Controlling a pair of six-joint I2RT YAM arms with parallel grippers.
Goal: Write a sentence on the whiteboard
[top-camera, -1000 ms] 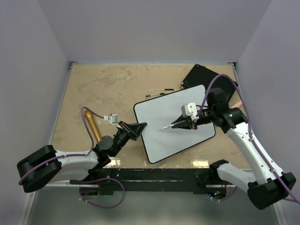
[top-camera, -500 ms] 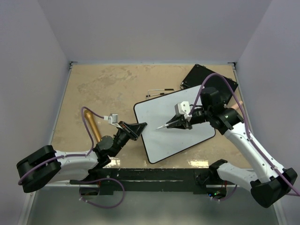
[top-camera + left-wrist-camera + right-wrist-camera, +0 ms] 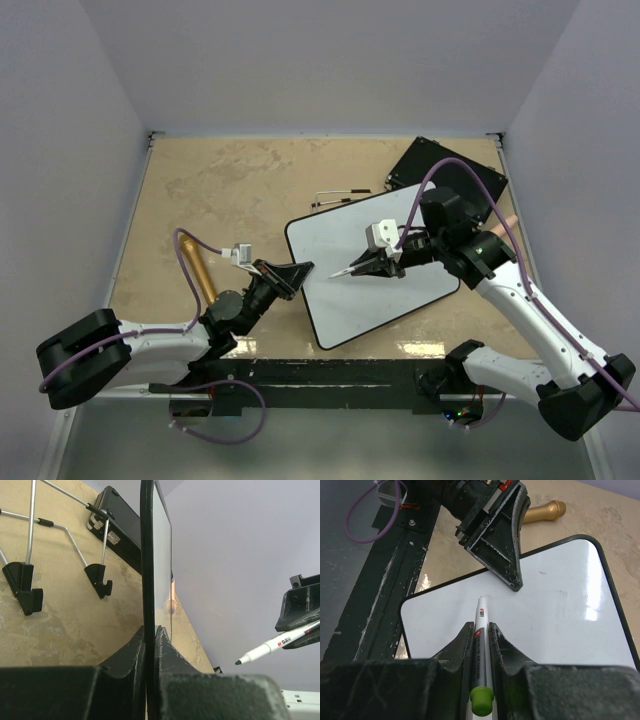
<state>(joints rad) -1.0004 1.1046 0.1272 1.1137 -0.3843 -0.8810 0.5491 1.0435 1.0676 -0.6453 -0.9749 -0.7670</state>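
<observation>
Clamps the whiteboard [image 3: 375, 300] by its left edge with the left end effector [image 3: 299, 271]; grips a marker [image 3: 349, 270] in the right end effector [image 3: 383, 263], tip pointing left over the board.

Pale lavender walls [image 3: 330, 60] close in the scene on three sides, their corners at the upper left and upper right of the top view. The table [image 3: 230, 190] is mottled tan under soft, even light. A black rail [image 3: 330, 372] runs along its lower edge.

Wire stand [image 3: 335, 197], black case [image 3: 415, 165] behind whiteboard [image 3: 370, 300]
</observation>
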